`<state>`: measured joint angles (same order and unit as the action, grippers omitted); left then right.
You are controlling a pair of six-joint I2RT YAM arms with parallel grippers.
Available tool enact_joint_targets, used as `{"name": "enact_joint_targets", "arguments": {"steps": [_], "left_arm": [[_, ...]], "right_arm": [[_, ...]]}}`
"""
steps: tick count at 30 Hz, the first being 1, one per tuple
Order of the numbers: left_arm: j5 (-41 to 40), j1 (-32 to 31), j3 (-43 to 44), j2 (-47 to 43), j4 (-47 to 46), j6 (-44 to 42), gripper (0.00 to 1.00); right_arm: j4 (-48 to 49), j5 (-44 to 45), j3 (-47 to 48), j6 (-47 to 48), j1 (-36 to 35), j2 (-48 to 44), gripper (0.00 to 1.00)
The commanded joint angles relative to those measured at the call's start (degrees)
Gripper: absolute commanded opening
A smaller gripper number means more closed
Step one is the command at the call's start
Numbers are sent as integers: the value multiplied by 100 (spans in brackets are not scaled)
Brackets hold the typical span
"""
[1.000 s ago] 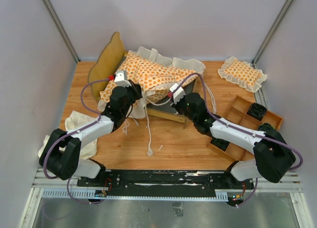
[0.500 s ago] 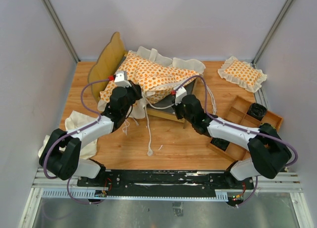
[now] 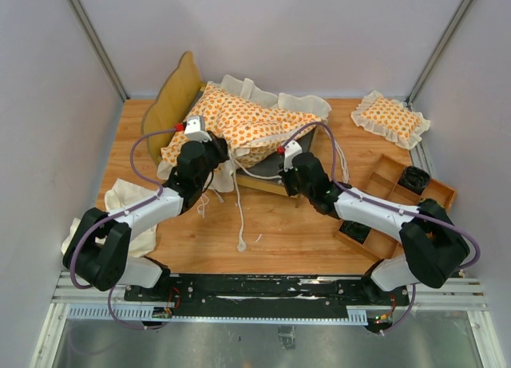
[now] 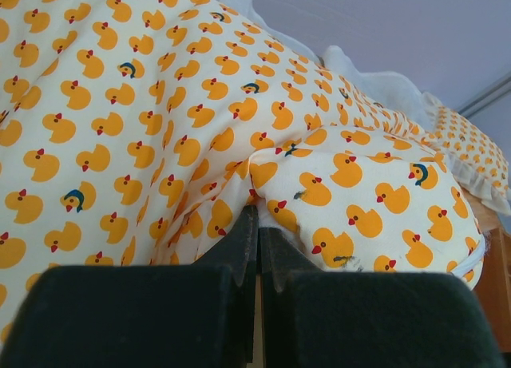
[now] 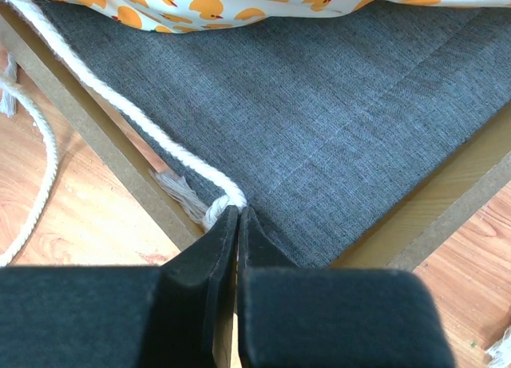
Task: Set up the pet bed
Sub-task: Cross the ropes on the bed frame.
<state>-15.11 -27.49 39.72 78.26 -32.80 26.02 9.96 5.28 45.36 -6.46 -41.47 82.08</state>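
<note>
The pet bed's light-wood frame, with its scalloped headboard (image 3: 177, 92), stands at the back left. Its grey fabric base (image 5: 319, 104) is partly bare. The duck-patterned orange cushion (image 3: 239, 124) lies bunched over the frame. My left gripper (image 4: 257, 212) is shut on a fold of the cushion (image 4: 160, 104) at its near edge. My right gripper (image 5: 238, 212) is shut on the end of a white tie string (image 5: 120, 104), just inside the frame's front rail (image 5: 104, 152). Another tie string (image 3: 239, 216) trails onto the table.
A small ruffled pillow (image 3: 391, 119) lies at the back right. A wooden compartment tray (image 3: 399, 188) with dark items sits at the right, under my right arm. A cream cloth (image 3: 128, 200) lies at the left, beneath my left arm.
My right arm has moved down, bringing its gripper closer to the bed's front rail. The left arm and the cushion have stayed put.
</note>
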Motion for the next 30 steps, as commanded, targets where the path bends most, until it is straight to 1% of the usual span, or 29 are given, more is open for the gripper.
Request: {"name": "enact_joint_targets", "arguments": {"steps": [1,5,9,12,19,24,27,30], "left_arm": [[68,68,-37,-122,-69,72,0],[51,68,18,-153,-26,45,0],[21,68,112,-171,19,18,0],[-15,66,192,-161,74,1,0],[-66,130,138,-287,171,-26,0],[-59,180,110,-425,221,-77,0],[-62,191,114,-477,221,-79,0],[-47,200,168,-430,221,-82,0]], "right_arm": [[-148,-659,152,74,6,241,0],[-494,-987,697,296,8,302,0],[78,-1389,702,379,35,-192,0],[237,-1805,842,322,79,-304,0],[624,-2476,876,-264,184,-272,0],[1030,-3004,887,-923,214,-443,0],[1247,-3104,869,-1186,266,-583,0],[1276,-2930,860,-1020,443,-533,0]]}}
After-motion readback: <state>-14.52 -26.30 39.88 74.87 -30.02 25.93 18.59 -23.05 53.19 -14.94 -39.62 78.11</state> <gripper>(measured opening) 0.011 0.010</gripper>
